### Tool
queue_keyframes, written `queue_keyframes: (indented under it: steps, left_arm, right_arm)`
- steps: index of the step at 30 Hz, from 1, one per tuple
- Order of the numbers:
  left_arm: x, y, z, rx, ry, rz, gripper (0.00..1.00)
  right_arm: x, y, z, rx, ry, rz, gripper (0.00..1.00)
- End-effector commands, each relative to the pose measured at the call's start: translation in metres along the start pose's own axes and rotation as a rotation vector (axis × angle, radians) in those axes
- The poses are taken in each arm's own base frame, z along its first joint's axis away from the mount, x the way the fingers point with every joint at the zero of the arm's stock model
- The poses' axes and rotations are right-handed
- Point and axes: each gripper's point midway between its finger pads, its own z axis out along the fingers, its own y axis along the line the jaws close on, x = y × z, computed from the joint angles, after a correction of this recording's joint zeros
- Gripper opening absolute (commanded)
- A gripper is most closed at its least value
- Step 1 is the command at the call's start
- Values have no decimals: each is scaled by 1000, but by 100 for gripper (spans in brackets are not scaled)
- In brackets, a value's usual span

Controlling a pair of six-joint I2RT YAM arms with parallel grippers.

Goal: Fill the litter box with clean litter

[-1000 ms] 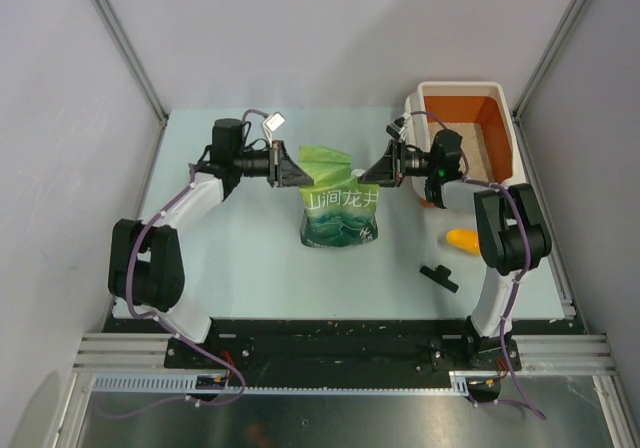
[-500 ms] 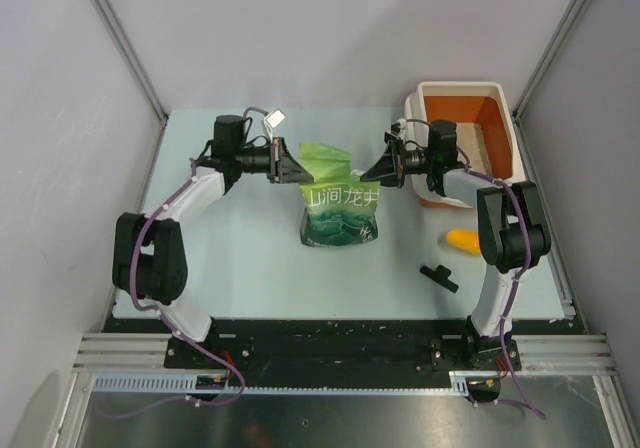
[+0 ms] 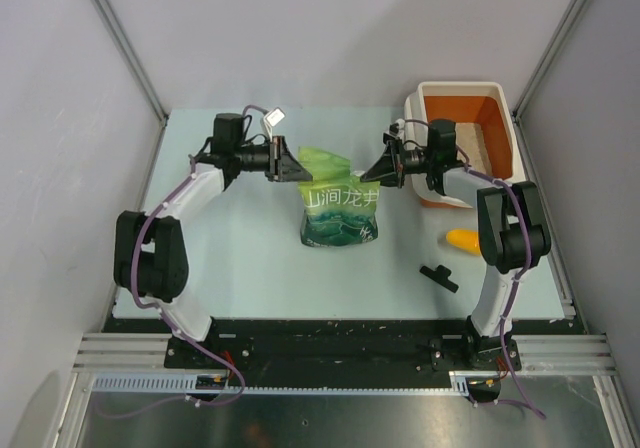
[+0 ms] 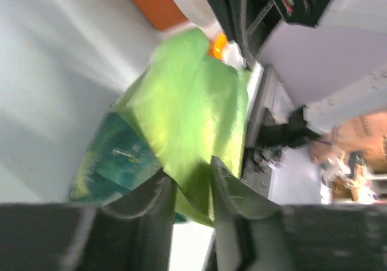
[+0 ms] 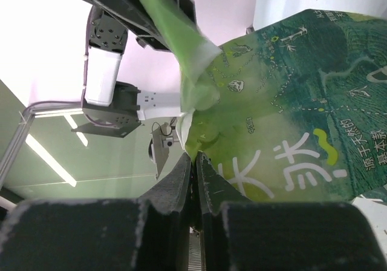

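Left end effector (image 3: 293,166) is reaching to the upper left corner of the green bag (image 3: 340,213), sitting slightly farther back than a second ago. Its wrist view is showing the fingers (image 4: 158,193) slightly parted with light green film lying in the gap; whether they are pinching it cannot be told. The bag is standing at mid desk (image 3: 240,258) where it stood before, its light green top flap pulled up. Right end effector (image 3: 370,174) is keeping its fingers pressed together on the bag's upper right edge. Its wrist is now sitting slightly farther back than a second ago. The litter box is sitting at the desk's far right corner, with no litter lying inside on the beige floor.
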Motion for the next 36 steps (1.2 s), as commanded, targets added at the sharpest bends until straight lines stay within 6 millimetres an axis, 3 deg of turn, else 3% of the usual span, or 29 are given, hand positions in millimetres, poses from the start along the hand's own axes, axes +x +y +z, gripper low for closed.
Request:
queue_keyframes:
  steps: [1, 3, 7, 9, 10, 11, 14, 18, 24, 30, 36]
  left_arm:
    - [-51, 13, -22, -143, -104, 229, 43]
    - [-73, -7, -34, -175, -152, 357, 57]
    - [-101, -39, -51, -234, -204, 662, 68]
    - [-94, -60, -39, -195, -172, 790, 75]
    - [-93, -69, -35, -185, -147, 936, 77]
    - [-81, -82, -18, -135, -102, 1005, 78]
    - [-50, -85, 12, -65, 27, 1169, 79]
    - [-27, -74, 40, -64, 135, 1342, 77]
    - [-3, -47, 70, -74, 255, 1427, 67]
    - [-1, -31, 74, -117, 298, 1447, 60]
    - [19, -21, 70, -82, 356, 1488, 51]
  right_arm:
    - [17, 50, -10, -44, 97, -101, 0]
    - [18, 52, -8, -46, 104, -107, 0]
    - [17, 53, -9, -42, 105, -69, 0]
    - [14, 51, -11, -36, 87, -42, 0]
    - [14, 50, -12, -33, 84, -17, 0]
    - [12, 49, -13, -31, 79, -3, 0]
    - [12, 51, -14, -29, 73, 1, 0]
    - [10, 54, -16, -26, 61, -3, 0]
    - [13, 53, -18, -29, 78, 18, 0]
    - [14, 53, -21, -31, 81, 26, 0]
    - [12, 51, -25, -27, 67, 60, 0]
